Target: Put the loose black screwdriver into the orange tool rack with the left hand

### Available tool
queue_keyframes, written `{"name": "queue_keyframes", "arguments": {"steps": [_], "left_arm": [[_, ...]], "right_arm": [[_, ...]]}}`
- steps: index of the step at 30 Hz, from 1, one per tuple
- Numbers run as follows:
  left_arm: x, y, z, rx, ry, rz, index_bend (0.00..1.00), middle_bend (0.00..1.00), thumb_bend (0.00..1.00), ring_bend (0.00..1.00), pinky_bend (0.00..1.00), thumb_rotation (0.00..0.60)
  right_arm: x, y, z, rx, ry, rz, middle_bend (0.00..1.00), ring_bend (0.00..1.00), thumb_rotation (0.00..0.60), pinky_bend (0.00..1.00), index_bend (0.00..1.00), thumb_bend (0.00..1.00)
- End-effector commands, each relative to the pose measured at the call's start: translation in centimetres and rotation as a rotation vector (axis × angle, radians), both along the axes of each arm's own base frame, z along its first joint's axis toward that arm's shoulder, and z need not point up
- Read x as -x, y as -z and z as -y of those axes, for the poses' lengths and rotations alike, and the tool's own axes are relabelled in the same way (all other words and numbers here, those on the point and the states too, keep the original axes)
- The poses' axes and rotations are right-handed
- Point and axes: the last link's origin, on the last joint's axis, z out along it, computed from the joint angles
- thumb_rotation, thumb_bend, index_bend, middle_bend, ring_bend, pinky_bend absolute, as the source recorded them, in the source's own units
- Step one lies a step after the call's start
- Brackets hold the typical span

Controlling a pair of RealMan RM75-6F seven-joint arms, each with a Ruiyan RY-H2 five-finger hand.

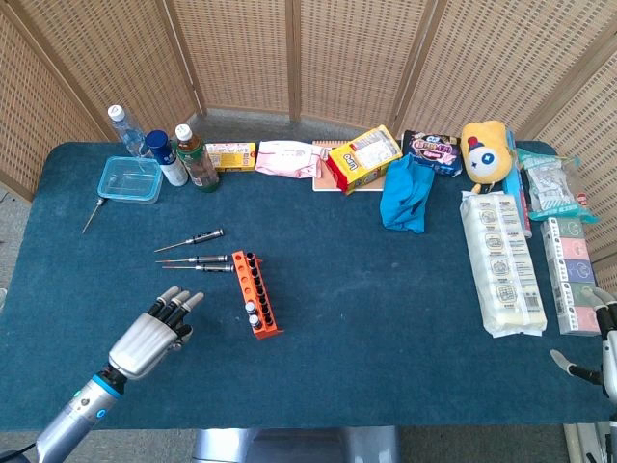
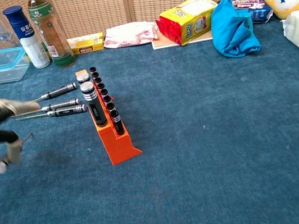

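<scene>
Far left, the left hand (image 1: 154,330) hangs above the blue bench (image 1: 386,318), short of the tools. In the chest view it looks raised and blurred, thumb hooked under, and a thin metal shaft (image 2: 26,139) pokes out beside it, so it seems to be pinching a screwdriver, though the blur leaves that unsure.

Just beyond the fingertips (image 1: 183,301) lie three loose black screwdrivers (image 1: 198,260), roughly parallel, tips pointing left, handle ends toward the rack. The two nearer ones sit close together, and the nearest nearly touches the orange tool rack (image 1: 256,293). The rack stands upright on the bench, a row of black handles seated in its holes, one taller with a silver cap (image 2: 86,88).

Back left stand a clear box (image 1: 129,179) and three bottles (image 1: 174,154), with another small tool (image 1: 92,214) alone near the bench's left edge.

Moving right: snack packs, a blue cloth (image 1: 405,195), a yellow plush (image 1: 485,149), and wrapped packets (image 1: 501,260) along the right side.

At the far right corner, the right hand (image 1: 603,338) barely shows; it is open, the thumb well apart from the fingers.
</scene>
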Motion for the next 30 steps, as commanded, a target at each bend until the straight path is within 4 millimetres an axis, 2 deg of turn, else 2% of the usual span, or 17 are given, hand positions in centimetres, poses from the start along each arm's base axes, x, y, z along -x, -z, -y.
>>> {"name": "queue_keyframes", "arguments": {"steps": [1, 7, 14, 21, 30], "left_arm": [[-0.4, -1.3, 0.0, -0.025, -0.004, 0.048, 0.56, 0.00, 0.46, 0.00, 0.05, 0.600], [-0.8, -3.6, -0.4, -0.048, -0.045, 0.148, 0.56, 0.00, 0.46, 0.00, 0.05, 0.600], [-2.2, -6.8, -1.9, -0.034, -0.093, 0.300, 0.56, 0.00, 0.46, 0.00, 0.05, 0.600], [-3.7, -9.0, -3.1, -0.044, -0.086, 0.361, 0.56, 0.00, 0.46, 0.00, 0.05, 0.600], [-7.6, -10.5, -4.7, 0.023, -0.083, 0.400, 0.56, 0.00, 0.46, 0.00, 0.05, 0.600]], "right_arm": [[0.0, 0.1, 0.0, -0.002, 0.000, 0.000, 0.13, 0.10, 0.546, 0.07, 0.15, 0.04], [-0.3, 0.3, 0.0, -0.007, -0.002, 0.002, 0.12, 0.10, 0.547, 0.07, 0.15, 0.04], [-0.5, 0.2, 0.0, -0.011, -0.003, -0.001, 0.13, 0.10, 0.551, 0.07, 0.15, 0.04], [-0.6, 0.3, 0.0, -0.014, -0.002, 0.003, 0.13, 0.10, 0.549, 0.07, 0.15, 0.04], [-0.8, 0.5, 0.0, -0.020, -0.005, 0.007, 0.13, 0.10, 0.554, 0.07, 0.15, 0.04]]}}
